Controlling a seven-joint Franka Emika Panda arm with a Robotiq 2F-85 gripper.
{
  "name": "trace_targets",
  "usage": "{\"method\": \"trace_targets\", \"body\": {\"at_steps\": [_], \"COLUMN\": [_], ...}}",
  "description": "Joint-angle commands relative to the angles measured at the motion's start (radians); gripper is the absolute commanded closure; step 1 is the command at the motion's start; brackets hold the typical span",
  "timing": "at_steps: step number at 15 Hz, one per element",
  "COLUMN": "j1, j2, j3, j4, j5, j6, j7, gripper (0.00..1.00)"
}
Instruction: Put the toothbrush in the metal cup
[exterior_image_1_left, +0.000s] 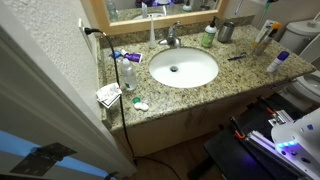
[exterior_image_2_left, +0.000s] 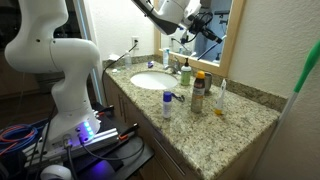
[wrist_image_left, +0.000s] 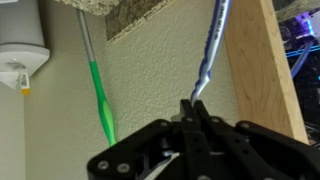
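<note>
In the wrist view my gripper (wrist_image_left: 193, 108) is shut on the lower end of the toothbrush (wrist_image_left: 210, 50), a slim whitish stick with blue streaks that points up along the beige wall. In an exterior view the gripper (exterior_image_2_left: 203, 20) is held high in front of the mirror, well above the counter. The metal cup (exterior_image_1_left: 226, 31) stands at the back of the counter, next to the green bottle (exterior_image_1_left: 208, 37) and right of the faucet (exterior_image_1_left: 171, 38). The gripper shows in that view.
A white sink (exterior_image_1_left: 183, 67) sits in the granite counter (exterior_image_1_left: 200, 95). Bottles (exterior_image_2_left: 199, 92) stand near the counter's front edge. A green stick (wrist_image_left: 98, 90) and the wooden mirror frame (wrist_image_left: 262, 60) flank the toothbrush. Tubes and small items (exterior_image_1_left: 124, 62) lie left of the sink.
</note>
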Motion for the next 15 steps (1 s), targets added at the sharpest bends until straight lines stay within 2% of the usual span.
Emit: {"method": "trace_targets", "body": {"at_steps": [1, 3, 5, 10, 12, 15], "j1": [0.000, 0.001, -0.028, -0.109, -0.153, -0.203], "j2": [0.000, 0.000, 0.073, 0.207, 0.260, 0.326], "j3": [0.000, 0.000, 0.015, 0.047, 0.088, 0.156], "j4": [-0.005, -0.007, -0.007, 0.015, 0.024, 0.035], "j5": [0.000, 0.001, -0.030, -0.174, -0.233, -0.271], "j6": [0.000, 0.000, -0.004, -0.006, -0.021, -0.052], "j7": [0.007, 0.012, 0.084, 0.426, 0.564, 0.699], "gripper": [0.95, 0.99, 0.99, 0.99, 0.99, 0.99]}}
